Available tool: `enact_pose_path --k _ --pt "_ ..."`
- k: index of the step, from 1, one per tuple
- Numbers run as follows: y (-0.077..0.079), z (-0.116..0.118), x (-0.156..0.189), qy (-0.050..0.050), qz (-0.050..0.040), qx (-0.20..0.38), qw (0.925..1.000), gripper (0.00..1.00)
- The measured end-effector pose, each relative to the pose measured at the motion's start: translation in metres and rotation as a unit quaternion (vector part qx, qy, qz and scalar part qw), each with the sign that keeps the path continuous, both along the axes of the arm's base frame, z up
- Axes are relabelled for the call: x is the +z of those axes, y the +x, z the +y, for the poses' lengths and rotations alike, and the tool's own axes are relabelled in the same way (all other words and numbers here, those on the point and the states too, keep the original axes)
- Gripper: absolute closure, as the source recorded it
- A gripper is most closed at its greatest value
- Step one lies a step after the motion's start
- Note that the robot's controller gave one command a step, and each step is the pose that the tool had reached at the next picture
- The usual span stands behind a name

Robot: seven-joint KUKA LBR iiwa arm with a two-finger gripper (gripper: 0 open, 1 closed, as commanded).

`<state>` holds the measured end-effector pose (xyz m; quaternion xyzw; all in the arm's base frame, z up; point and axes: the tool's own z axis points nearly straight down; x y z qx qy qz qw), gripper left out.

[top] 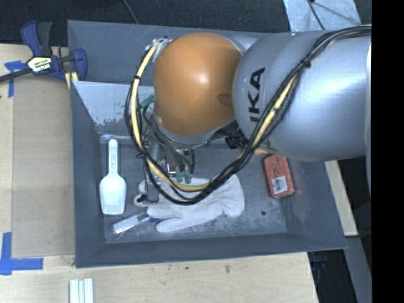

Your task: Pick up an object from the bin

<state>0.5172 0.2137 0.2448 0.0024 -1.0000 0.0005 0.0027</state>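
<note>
Camera view: the arm comes in from the right, and its orange cover hides most of what is under the wrist. The tool is low in the middle of the bin, just over the upper edge of a white glove that lies flat and crumpled along the near side of the floor. I cannot tell how far the tool is open, or whether it has hold of anything.

I judge the glove to be the thing nearest to a grasp. It is soft, so the tool may catch only a thin fold of it. The fold may then slide out when the arm lifts.

The yellow and black cables hang in a loop that touches the glove or lies just above it. They could snag the cloth and drag it.

A white scoop lies to the left, near the tool, and a small clear piece lies beside the glove's end. If the glove is dragged, both could be pushed.

A red-brown flat packet lies well apart on the right, partly under the arm, and I expect no trouble there.

With the cover in the way, I cannot check the grasp from here.
</note>
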Motion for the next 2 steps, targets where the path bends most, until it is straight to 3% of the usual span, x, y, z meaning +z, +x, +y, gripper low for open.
enact_pose_path --k 1,2 --pt "0.002 -0.001 0.005 0.001 -0.0039 -0.002 1.0000 0.00" --pt "0.015 -0.041 -0.031 0.003 -0.0070 0.001 1.0000 0.00"
